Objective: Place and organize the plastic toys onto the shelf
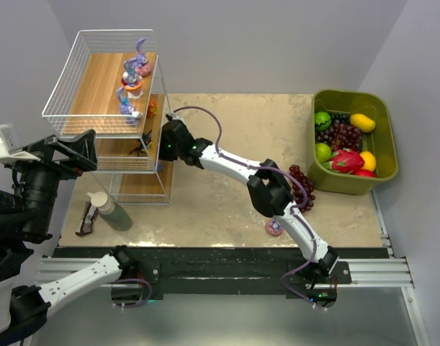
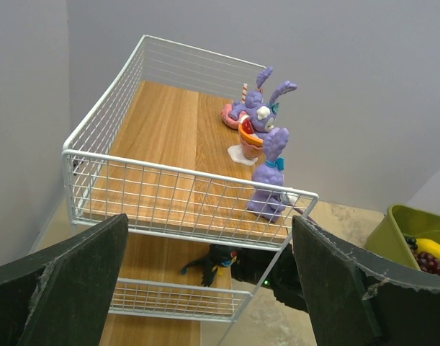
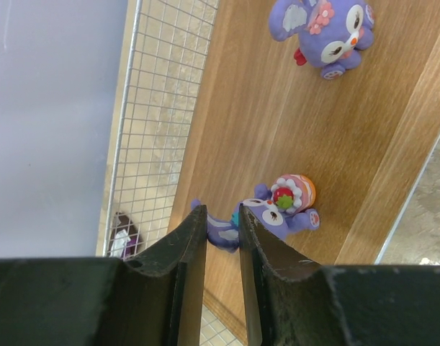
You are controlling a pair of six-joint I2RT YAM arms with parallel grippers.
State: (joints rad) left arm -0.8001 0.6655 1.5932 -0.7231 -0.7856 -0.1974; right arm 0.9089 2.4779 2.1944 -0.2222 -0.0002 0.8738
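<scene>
Purple plastic bunny, small, on a wooden board of the shelf, bottom tier, at 9 o'clock on the table. In the right wrist view its long axis runs roughly 9 to 3 o'clock, with the face and a pink-and-orange cupcake at the 3 end and a purple tip at the 9 end. Standing or lying: cannot be told.

Right gripper: jaws nearly together with a narrow slot between them. The bunny's rear shows through the slot; whether it is pinched cannot be told.

Flowered toy: purple, same board, toward 1 o'clock, partly cut off by the frame edge.

Black insect toy: middle tier, just beside the right gripper.

Top tier, in a row along the 3 o'clock edge: upright bunny, ears to 12; orange cup figure; bunny on a pink base.

Left gripper: jaws spread wide, holding nothing, raised near the shelf's 8 o'clock corner.

Loose toy: pink base, on the table at 5 o'clock, just left of the right arm.

Surface: beige stone-look top. Room: pale grey walls.

Also present: an olive bin of fruit at 2 o'clock, a grape bunch beside it, and a bottle at 8 o'clock. The dark object next to the bottle is hard to make out.
</scene>
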